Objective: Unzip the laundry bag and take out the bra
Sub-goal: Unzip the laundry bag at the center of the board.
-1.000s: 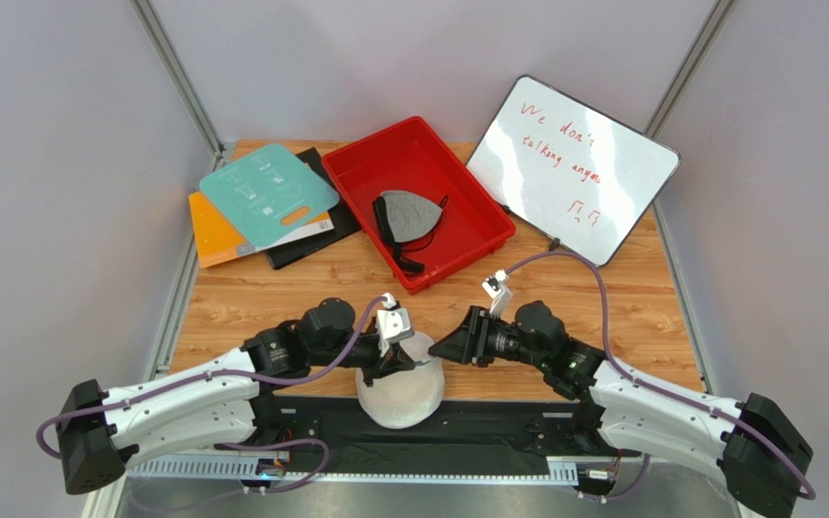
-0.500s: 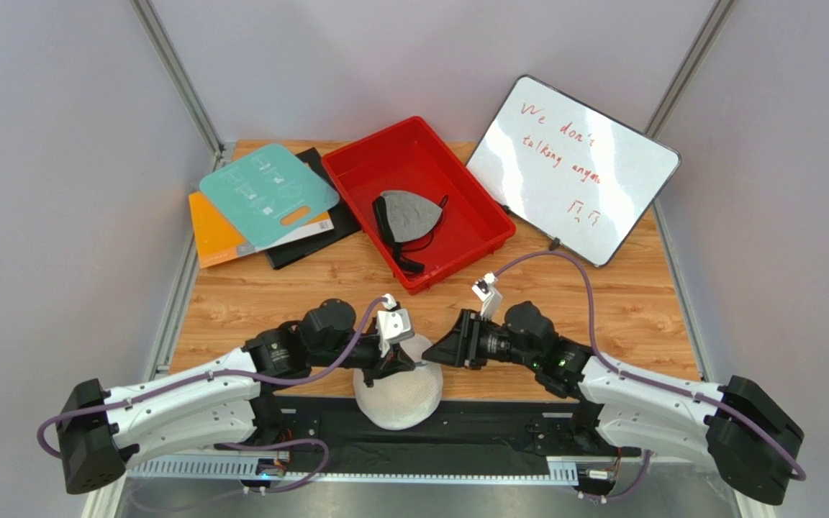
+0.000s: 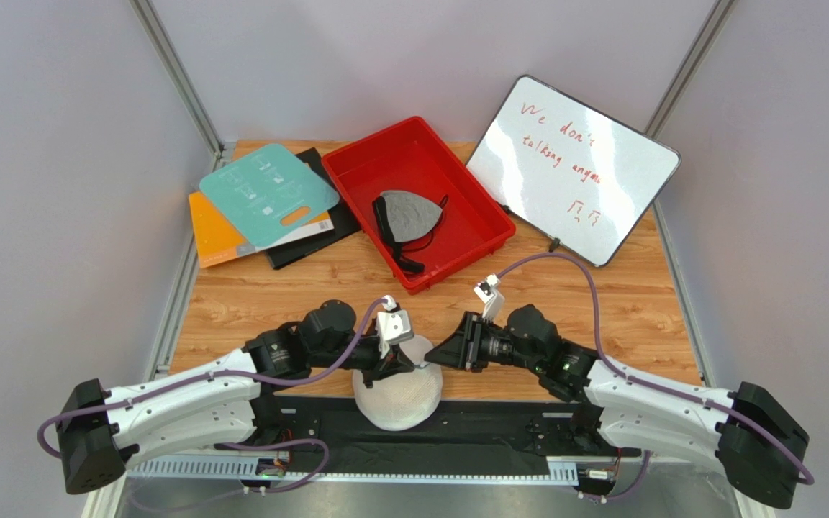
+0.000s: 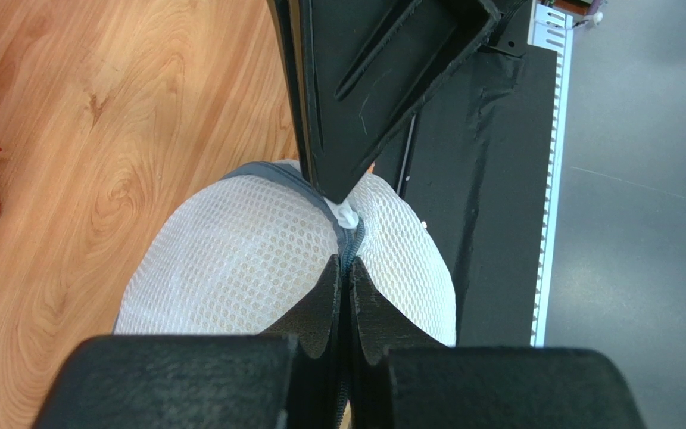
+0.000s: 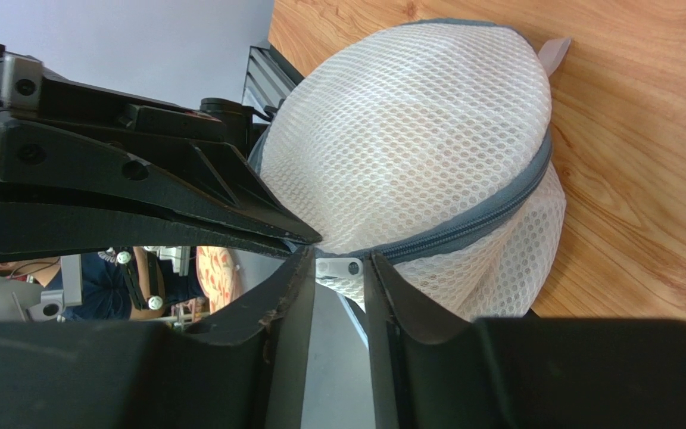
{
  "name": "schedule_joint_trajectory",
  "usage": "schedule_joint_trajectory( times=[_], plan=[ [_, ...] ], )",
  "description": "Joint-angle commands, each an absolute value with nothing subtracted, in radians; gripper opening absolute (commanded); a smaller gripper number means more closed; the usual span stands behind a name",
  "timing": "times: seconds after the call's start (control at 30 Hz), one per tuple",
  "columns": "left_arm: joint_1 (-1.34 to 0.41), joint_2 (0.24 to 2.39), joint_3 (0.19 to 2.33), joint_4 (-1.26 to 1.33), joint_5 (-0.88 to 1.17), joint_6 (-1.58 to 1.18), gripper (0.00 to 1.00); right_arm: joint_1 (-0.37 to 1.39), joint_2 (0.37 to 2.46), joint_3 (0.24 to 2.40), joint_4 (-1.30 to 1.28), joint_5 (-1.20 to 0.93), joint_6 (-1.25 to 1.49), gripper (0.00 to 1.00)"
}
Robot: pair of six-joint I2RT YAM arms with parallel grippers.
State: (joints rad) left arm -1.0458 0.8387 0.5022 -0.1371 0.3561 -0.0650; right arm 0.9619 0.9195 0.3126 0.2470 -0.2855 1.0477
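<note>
— Where is the round white mesh laundry bag (image 4: 230, 259)?
— Directly under the left gripper (image 4: 345, 268), whose jaws are pinched tight on the bag's grey zipper band (image 5: 463, 228).
— And the right gripper (image 5: 339, 259)?
— Its tips sit on either side of the small white zipper pull (image 5: 338, 266), narrowly apart. I cannot tell whether they grip it.
— Any writing?
— Red marker on the propped whiteboard (image 3: 572, 167), far beyond both grippers: roughly "We don't talking any…". The rest is unreadable.

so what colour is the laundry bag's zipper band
Grey; the zipper band shows best in the right wrist view.
</note>
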Motion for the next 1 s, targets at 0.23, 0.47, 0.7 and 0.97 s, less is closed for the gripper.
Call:
schedule_joint_trajectory(
  times=[0.23, 0.47, 0.7, 0.97],
  plan=[
    [-1.049, 0.821, 0.497, -0.118, 0.339, -0.066, 0.0, 0.971, 0.868, 0.33, 0.274, -0.282, 1.042, 0.24],
    [-1.049, 0.819, 0.497, -0.123, 0.339, -0.064, 0.0, 0.971, 0.914, 0.331, 0.29, -0.278, 1.028, 0.23],
    [-1.049, 0.816, 0.494, -0.123, 0.337, -0.064, 0.0, 0.969, 0.887, 0.334, 0.255, -0.247, 1.008, 0.11],
    [-1.049, 0.816, 0.492, -0.138, 0.318, -0.066, 0.0, 0.973, 0.859, 0.354, 0.169, -0.203, 0.957, 0.0]
  ],
)
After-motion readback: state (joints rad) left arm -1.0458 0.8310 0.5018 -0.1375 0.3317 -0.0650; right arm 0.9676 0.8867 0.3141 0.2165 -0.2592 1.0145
